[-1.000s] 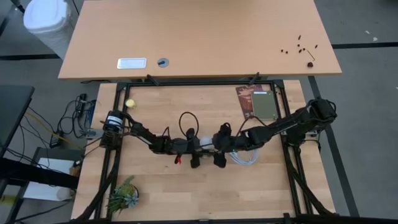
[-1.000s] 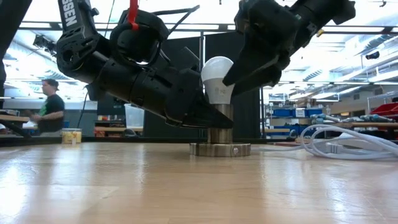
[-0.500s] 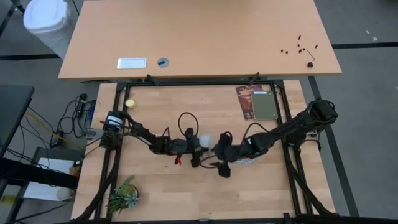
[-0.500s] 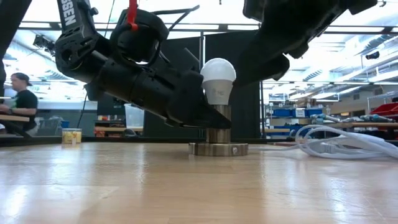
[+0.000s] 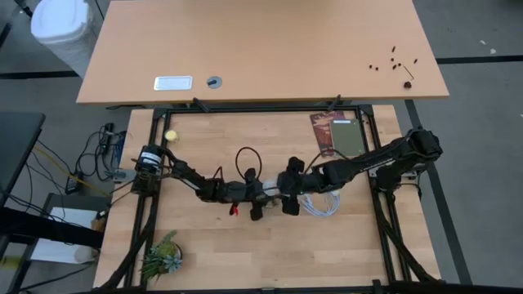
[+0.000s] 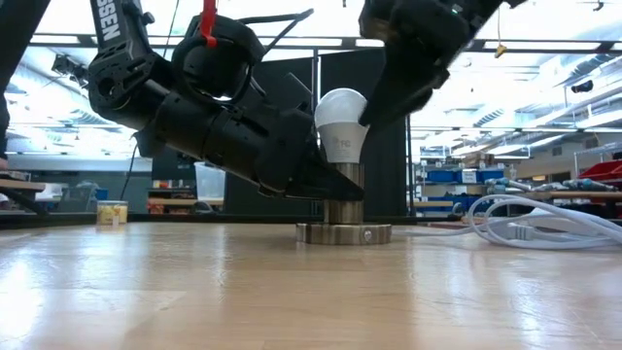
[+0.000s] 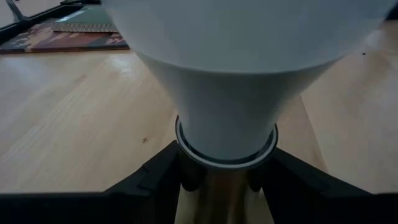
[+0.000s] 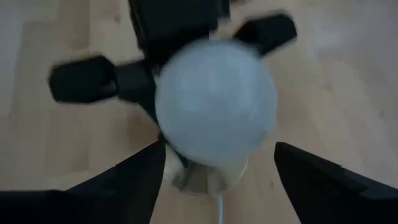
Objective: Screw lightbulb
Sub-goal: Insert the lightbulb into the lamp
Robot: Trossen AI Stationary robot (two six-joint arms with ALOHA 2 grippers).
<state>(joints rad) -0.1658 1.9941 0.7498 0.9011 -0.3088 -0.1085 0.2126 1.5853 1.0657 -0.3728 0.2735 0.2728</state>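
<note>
lightbulb (image 6: 340, 122) upright in socket (image 6: 344, 220) — left gripper (image 6: 326, 187) pinching socket, right gripper (image 8: 219, 167) spread around dome

Bright ceiling lights backlight the low view; the lightbulb (image 8: 215, 102) is motion-blurred in the right wrist view.

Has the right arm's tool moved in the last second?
Yes. The right tool swung down past the white cable half a second ago, and is back beside the lightbulb.

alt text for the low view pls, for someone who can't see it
A small white frosted lightbulb stands upright in a round metal socket on the wooden table. The left gripper clamps the socket's neck; the right gripper reaches down over the dome. A white cable lies to the right.
</note>
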